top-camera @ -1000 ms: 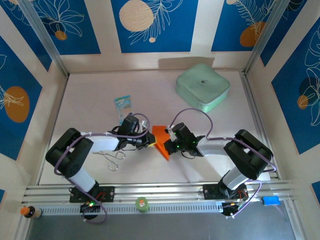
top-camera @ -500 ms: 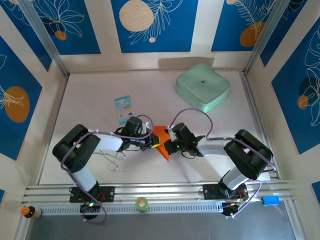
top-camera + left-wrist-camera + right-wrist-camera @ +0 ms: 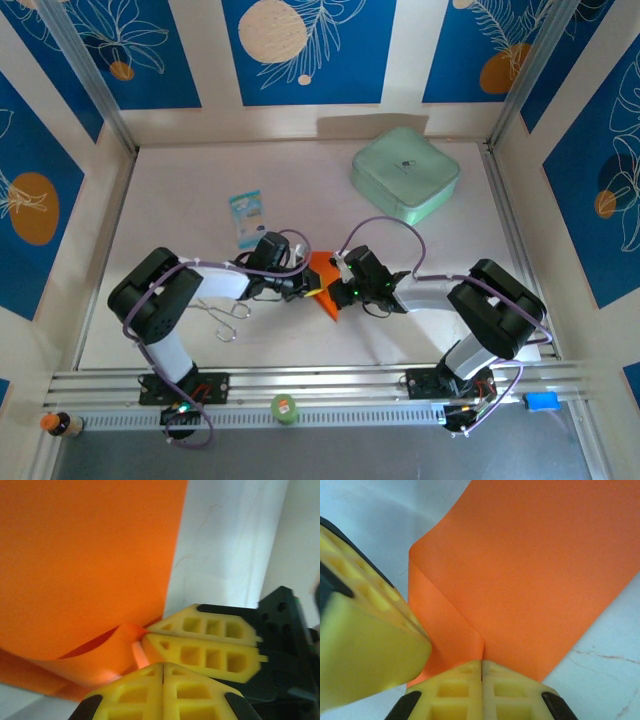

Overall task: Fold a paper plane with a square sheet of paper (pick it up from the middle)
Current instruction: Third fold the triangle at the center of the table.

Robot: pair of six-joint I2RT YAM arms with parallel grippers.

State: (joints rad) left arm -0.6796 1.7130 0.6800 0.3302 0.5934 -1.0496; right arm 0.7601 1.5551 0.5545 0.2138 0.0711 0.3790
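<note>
An early fold is judged to be in hand: the square sheet of paper, partly doubled over at mid-table, is met at its loose flap by the left gripper and the right gripper, both fully closed, so firm pressing along the crease is called for next.
</note>
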